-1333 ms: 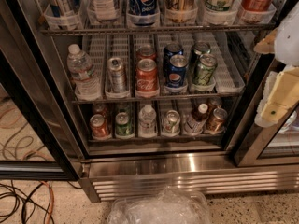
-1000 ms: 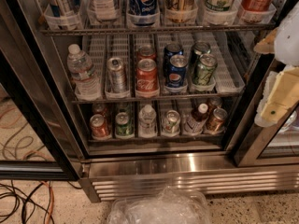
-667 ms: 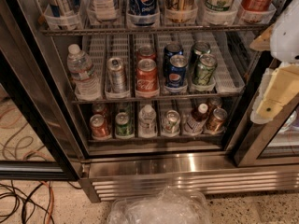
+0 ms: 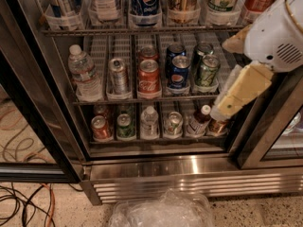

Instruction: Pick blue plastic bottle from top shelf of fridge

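The fridge (image 4: 189,168) stands open in front of me, with a stainless base and wire racks. Its top shelf (image 4: 85,31) runs along the upper edge of the view and holds a row of tall bottles in clear cups. The blue plastic bottle (image 4: 105,1) is the dark blue one with the Pepsi label. Only its lower part shows, third from the left, next to a clear bottle with a white label. My gripper (image 4: 236,92) hangs from the white arm (image 4: 277,30) at the right, in front of the middle rack, below and well right of the bottle, holding nothing I can see.
The middle rack holds a water bottle (image 4: 85,74) and several cans (image 4: 148,77). The lower rack holds more cans and small bottles (image 4: 150,122). The black door frame (image 4: 33,103) slants at the left, and a second door (image 4: 270,126) is at the right. Cables (image 4: 23,202) and a clear plastic bag (image 4: 161,212) lie on the floor.
My arm and gripper have moved left from the right edge, further into view, and now cover the right end of the middle rack. The fridge contents have not moved.
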You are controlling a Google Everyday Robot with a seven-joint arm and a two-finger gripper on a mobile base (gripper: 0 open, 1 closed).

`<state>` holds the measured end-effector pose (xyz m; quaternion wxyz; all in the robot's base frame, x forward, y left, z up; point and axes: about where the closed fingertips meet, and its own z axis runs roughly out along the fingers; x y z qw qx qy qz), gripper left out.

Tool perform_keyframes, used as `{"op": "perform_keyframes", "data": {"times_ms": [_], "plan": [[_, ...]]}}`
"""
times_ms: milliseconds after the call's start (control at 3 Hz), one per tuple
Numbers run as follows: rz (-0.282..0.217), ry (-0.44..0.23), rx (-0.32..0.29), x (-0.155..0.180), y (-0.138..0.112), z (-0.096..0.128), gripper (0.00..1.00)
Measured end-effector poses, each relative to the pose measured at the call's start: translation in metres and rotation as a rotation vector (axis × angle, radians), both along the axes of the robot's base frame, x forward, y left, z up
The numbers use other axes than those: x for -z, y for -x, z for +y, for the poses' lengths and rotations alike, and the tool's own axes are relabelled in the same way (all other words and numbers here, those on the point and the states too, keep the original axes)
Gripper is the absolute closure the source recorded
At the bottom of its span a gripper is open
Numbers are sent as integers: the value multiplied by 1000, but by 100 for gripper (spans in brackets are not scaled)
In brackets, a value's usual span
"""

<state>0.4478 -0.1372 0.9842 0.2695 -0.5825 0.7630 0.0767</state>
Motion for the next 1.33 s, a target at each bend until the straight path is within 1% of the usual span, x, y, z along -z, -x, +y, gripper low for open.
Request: {"op": "perform_keyframes", "data": {"times_ms": [333, 667, 1000, 1333], "plan": [[0, -190, 10, -12, 8, 40, 0], [1, -193, 4, -13, 8, 44, 0], [33, -225, -32, -18, 9, 78, 0], [79, -302, -45, -25, 17, 117, 0]]}}
